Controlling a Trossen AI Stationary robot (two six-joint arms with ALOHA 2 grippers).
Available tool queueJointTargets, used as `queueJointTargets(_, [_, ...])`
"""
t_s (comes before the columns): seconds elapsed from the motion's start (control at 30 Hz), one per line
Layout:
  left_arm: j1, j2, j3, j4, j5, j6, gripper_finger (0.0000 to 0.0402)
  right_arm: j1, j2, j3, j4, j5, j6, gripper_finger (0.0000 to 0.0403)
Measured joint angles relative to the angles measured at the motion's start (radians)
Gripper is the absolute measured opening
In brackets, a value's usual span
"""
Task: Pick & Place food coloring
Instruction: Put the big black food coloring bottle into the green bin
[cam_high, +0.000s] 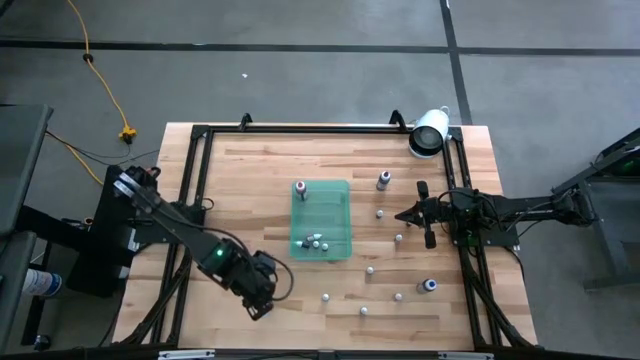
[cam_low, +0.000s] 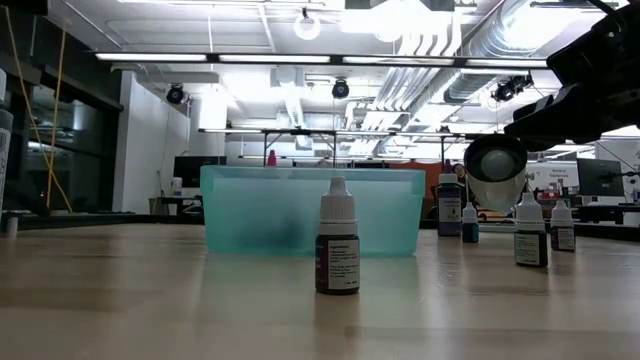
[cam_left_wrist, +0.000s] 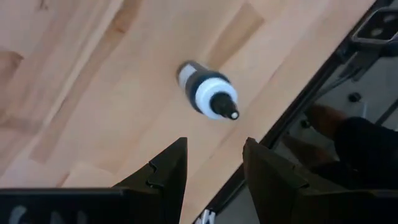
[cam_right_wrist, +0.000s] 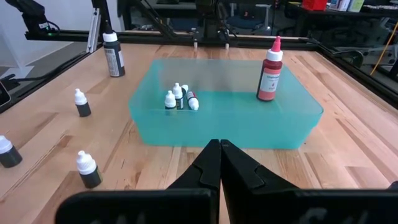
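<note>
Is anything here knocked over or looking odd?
Two small bottles in the green tray seem to lie on their sides beside two upright ones, while the red bottle stands upright in a corner. I see nothing spilled or damaged.

A pale wooden desk (cam_high: 270, 170) with a black frame along its edges is carrying everything. A see-through green tray (cam_high: 322, 219) is sitting near its middle. Small dropper bottles (cam_high: 399, 296) are standing scattered over the boards to the tray's right and along the near edge, and a white cylinder (cam_high: 429, 131) is lying at the far right corner.
</note>
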Motion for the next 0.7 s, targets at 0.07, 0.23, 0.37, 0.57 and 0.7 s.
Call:
queueJointTargets(0.07, [-0.005, 0.018, 0.009, 0.014, 0.007, 0.0, 0.0147, 0.0, 0.0, 0.0, 0.001, 0.0, 0.0, 0.0])
queueJointTargets(0.23, [-0.003, 0.059, 0.078, -0.012, -0.007, 0.027, 0.0147, 0.0, 0.0, 0.0, 0.0, 0.0, 0.0, 0.0])
queueJointTargets(0.37, [-0.003, 0.098, 0.149, -0.072, -0.043, 0.06, 0.0147, 0.0, 0.0, 0.0, 0.0, 0.0, 0.0, 0.0])
queueJointTargets(0.57, [0.009, 0.19, 0.268, -0.206, -0.048, 0.071, 0.0147, 0.0, 0.0, 0.0, 0.0, 0.0, 0.0, 0.0])
queueJointTargets(0.7, [0.019, 0.252, 0.333, -0.261, -0.042, 0.069, 0.0147, 0.0, 0.0, 0.0, 0.0, 0.0, 0.0, 0.0])
